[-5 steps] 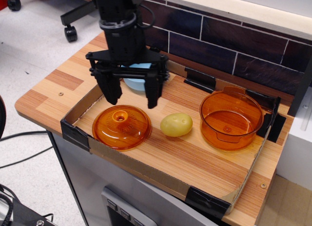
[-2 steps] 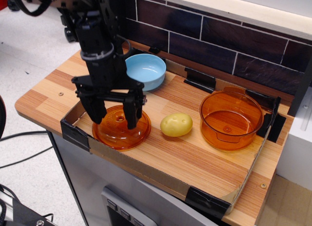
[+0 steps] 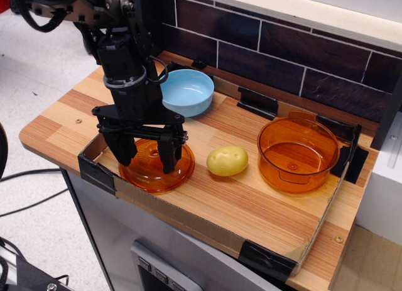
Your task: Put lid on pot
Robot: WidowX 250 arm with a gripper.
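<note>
The orange translucent lid lies flat at the front left of the cardboard tray, its ring knob at the centre between my fingers. My gripper is open and hangs straight down over the lid, one finger on each side of the knob, tips low over the dome. I cannot tell if they touch it. The orange pot stands upright and empty at the right of the tray, well apart from the gripper.
A yellow potato-like object lies between lid and pot. A light blue bowl stands behind the gripper. Low cardboard walls with black tape ring the tray. A dark brick wall runs along the back.
The gripper has moved left and forward from in front of the blue bowl and come down over the lid. It stays open. Lid, potato and pot have not moved.
</note>
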